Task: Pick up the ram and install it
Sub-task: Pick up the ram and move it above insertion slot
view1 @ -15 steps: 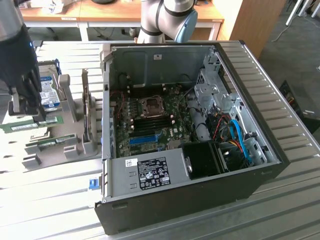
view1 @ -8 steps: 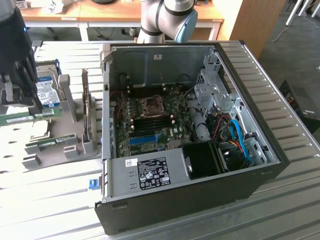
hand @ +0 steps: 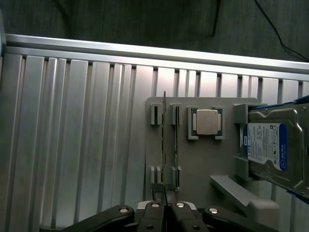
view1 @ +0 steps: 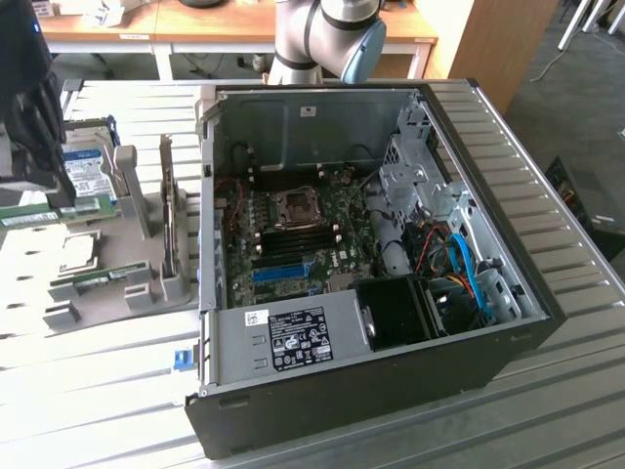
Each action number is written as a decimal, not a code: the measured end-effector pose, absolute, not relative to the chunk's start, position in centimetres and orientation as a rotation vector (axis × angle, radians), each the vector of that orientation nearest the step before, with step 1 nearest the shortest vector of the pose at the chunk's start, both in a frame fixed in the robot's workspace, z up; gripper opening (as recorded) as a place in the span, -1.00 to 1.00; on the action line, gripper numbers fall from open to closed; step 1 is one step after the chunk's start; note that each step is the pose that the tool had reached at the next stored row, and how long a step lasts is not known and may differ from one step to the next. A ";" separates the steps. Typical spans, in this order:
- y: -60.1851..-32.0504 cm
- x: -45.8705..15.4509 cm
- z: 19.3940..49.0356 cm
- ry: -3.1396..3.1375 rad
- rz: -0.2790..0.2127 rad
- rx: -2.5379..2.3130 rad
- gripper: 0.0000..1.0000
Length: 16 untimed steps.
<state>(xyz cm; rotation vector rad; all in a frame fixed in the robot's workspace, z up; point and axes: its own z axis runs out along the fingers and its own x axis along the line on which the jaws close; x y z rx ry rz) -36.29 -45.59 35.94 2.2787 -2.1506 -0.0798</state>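
With jaws clamped on ram (hand: 164,140) above tray (hand: 203,164), seemingly past pick-up, needing square alignment with board slots (view1: 293,237) to install.

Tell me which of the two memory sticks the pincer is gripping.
The ram, the stick farther from the silver processor; the pincer is shut near its middle. The other stick stands free beside it.
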 end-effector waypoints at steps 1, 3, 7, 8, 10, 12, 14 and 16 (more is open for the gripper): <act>-45.6 -36.3 36.2 -2.151 -0.080 2.279 -0.77; -45.6 -36.3 36.7 -2.151 -0.080 2.279 -0.77; -45.6 -36.3 37.7 -2.151 -0.080 2.279 -0.77; -45.6 -36.3 38.0 -2.151 -0.080 2.279 -0.77; -45.6 -36.3 38.4 -2.151 -0.080 2.279 -0.77; -45.6 -36.3 38.8 -2.151 -0.080 2.279 -0.77; -45.6 -36.3 39.2 -2.151 -0.080 2.279 -0.77; -45.6 -36.3 39.5 -2.151 -0.080 2.279 -0.77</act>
